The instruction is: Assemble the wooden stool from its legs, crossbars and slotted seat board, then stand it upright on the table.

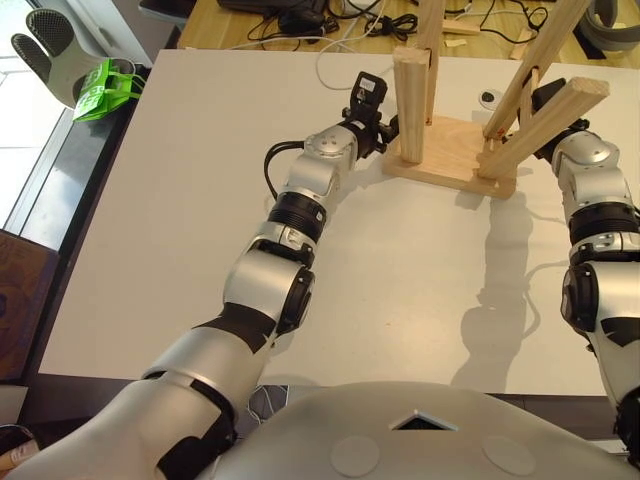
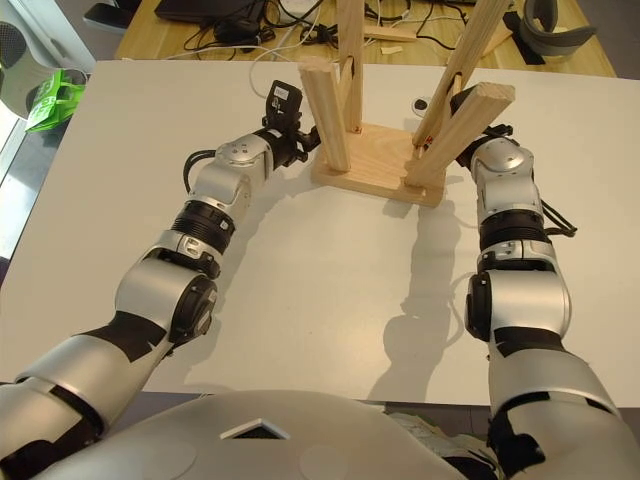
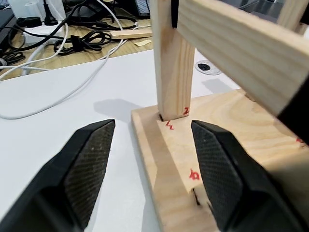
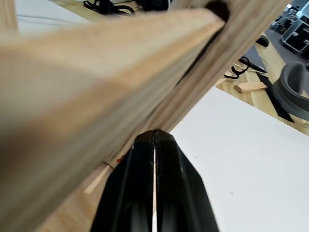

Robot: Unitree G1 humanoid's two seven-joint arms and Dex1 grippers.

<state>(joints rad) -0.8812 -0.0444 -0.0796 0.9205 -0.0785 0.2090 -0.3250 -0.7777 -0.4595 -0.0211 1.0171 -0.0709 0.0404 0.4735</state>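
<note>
Resting upside down toward 1 o'clock on the white rectangular table [image 1: 200,220], the pale wooden stool [image 2: 375,160] shows us its flat square seat board [image 1: 450,168] lying on the tabletop. Rising from the board, we see two upright legs [image 1: 412,95] standing straight in their slots on its 9 o'clock side. Two leaning legs [image 1: 548,112] on its 3 o'clock side tilt away toward 2 o'clock.

At 9 o'clock of the board we find the black two-fingered left pincer [image 3: 152,133], its ribbed fingers [image 3: 89,169] spread wide. The board's edge lies in the gap between them, one finger over bare table and the other over the wood, near red pen marks [image 3: 170,124] at a leg's foot. We cannot tell whether either finger touches the board.

At 3 o'clock of the board we see the black right pincer [image 4: 154,140], its fingers pressed together with nothing between them, just beside a leaning leg. Contact there is unclear to us.

A loose white cable [image 3: 48,104] curls on the table at the board's 11 o'clock. A green bag [image 1: 105,88] sits off the table's edge at 10 o'clock.
</note>
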